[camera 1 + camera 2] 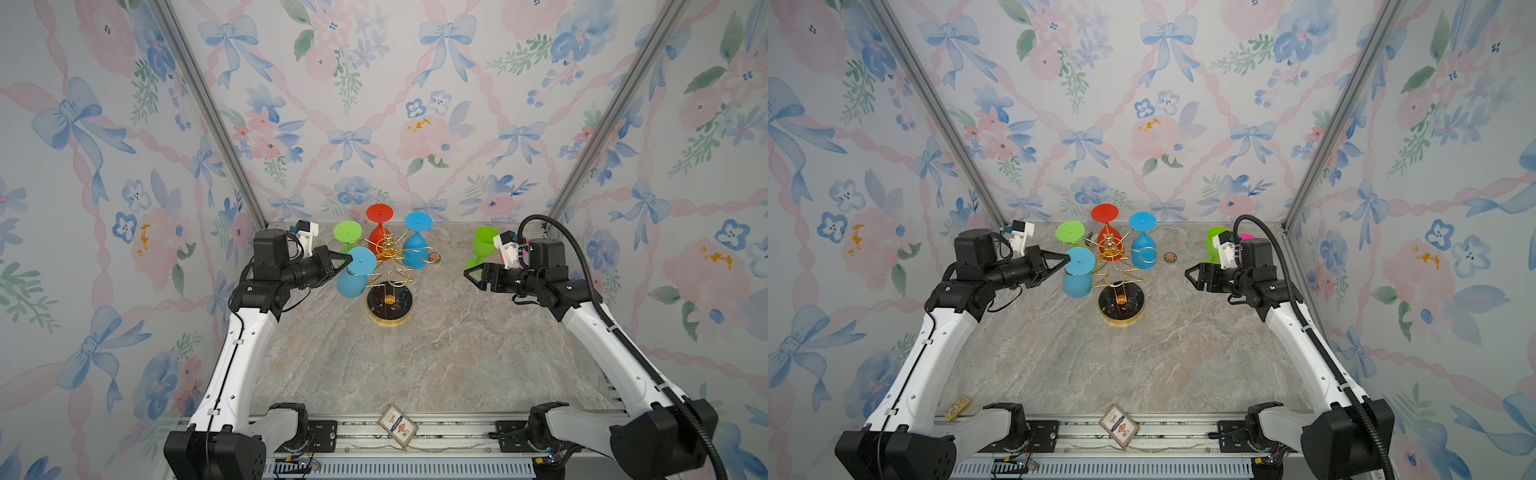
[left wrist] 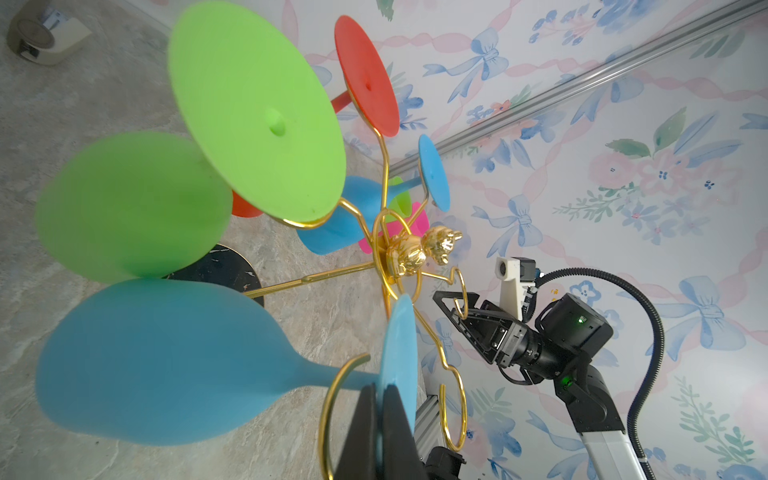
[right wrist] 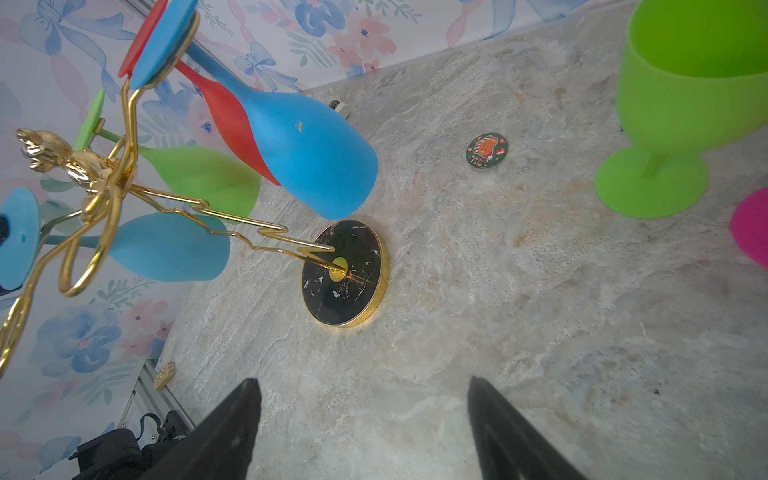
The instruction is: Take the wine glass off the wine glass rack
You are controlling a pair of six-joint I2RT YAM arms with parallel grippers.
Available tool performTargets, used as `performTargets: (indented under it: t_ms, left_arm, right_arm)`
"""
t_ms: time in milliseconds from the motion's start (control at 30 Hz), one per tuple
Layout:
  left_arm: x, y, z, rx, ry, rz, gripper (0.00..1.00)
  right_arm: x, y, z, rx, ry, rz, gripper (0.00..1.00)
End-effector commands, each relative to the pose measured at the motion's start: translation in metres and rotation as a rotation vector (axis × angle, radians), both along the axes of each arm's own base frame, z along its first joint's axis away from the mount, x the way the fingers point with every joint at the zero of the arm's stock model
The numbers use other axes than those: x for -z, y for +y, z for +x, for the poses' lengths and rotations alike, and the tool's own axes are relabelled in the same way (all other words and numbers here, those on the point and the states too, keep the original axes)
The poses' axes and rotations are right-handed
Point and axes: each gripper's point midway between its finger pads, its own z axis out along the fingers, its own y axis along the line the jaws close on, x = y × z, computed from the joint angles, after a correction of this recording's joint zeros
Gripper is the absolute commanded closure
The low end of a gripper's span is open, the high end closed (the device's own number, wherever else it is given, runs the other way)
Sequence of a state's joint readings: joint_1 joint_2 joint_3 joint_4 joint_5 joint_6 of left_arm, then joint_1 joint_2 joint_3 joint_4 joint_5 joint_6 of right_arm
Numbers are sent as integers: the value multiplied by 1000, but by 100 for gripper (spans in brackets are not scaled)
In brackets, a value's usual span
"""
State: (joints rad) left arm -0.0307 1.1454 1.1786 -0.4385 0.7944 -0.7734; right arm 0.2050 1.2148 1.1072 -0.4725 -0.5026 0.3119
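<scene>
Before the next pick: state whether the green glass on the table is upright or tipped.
Upright: the green glass stands on its foot, mouth up.

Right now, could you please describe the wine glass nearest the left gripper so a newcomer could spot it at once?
On the marble table stands a gold wire wine glass rack on a round black base. Of its four hanging glasses, it is the light blue wine glass at the front left. Unlike the other blue glass behind, its foot is pinched by the left gripper.

On the table (image 1: 415, 365) the wine glass rack (image 1: 390, 309) stands centre-rear, a glass (image 1: 484, 241) upright well to its right.
</scene>
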Motion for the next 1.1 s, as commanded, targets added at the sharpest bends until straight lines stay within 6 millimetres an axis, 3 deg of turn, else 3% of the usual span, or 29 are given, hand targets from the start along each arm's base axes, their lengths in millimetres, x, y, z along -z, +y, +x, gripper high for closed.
performTargets:
  t_ms: [0, 1067]
  left_arm:
    - [-2, 3, 8, -18, -3, -12, 100]
    - [-1, -13, 19, 41, 0, -59, 100]
  right_arm:
    - [-5, 7, -5, -25, -14, 24, 20]
    - [-1, 7, -7, -27, -6, 29, 20]
